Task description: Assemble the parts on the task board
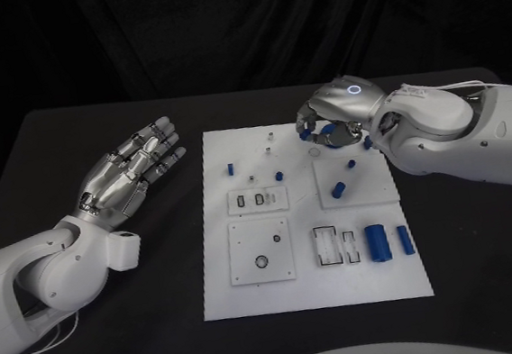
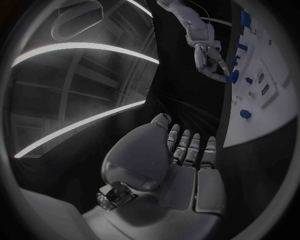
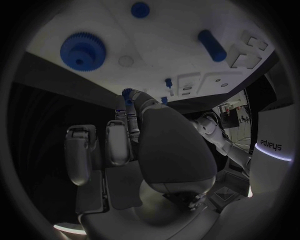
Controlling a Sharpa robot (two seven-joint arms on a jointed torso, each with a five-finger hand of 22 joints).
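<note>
The white task board (image 1: 313, 291) lies mid-table. My right hand (image 1: 335, 110) hovers over its far right corner with fingers curled down. Thumb and a finger pinch a small blue part (image 3: 128, 93), also seen at the fingertips (image 1: 325, 129). A blue gear (image 3: 82, 50) lies flat on the board beneath that hand. My left hand (image 1: 134, 167) floats over the black table left of the board, fingers spread, holding nothing. Two blue cylinders (image 1: 377, 243) lie at the board's near right, and small blue pegs (image 1: 341, 188) stand around its middle.
A raised white plate with a round hole (image 1: 260, 251) and slotted plates (image 1: 334, 244) sit on the board's near half. Another blue cylinder (image 3: 212, 45) lies nearer than the gear. Black table (image 1: 78, 132) surrounds the board on all sides.
</note>
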